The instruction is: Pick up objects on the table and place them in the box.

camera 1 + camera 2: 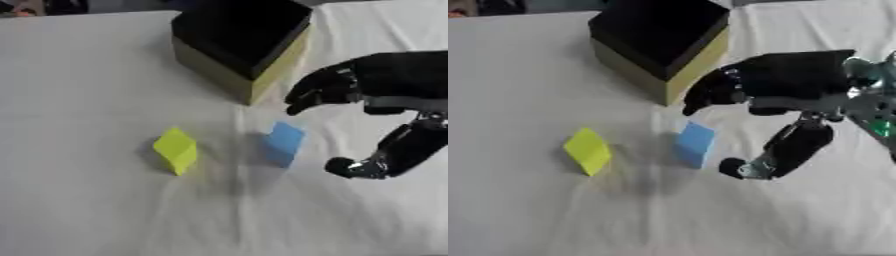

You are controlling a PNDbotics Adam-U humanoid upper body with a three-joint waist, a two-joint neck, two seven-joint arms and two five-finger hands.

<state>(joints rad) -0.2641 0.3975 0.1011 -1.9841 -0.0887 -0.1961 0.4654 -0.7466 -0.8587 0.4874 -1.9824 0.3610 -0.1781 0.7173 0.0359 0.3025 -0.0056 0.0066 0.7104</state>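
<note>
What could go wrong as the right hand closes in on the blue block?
1. The right hand is spread beside the blue foam block; a brushing finger could tip it.
2. The black-lined yellow box sits close behind; lifting could clip its corner.
3. The yellow foam block stands nearby; a pushed blue block could hit it.
</note>
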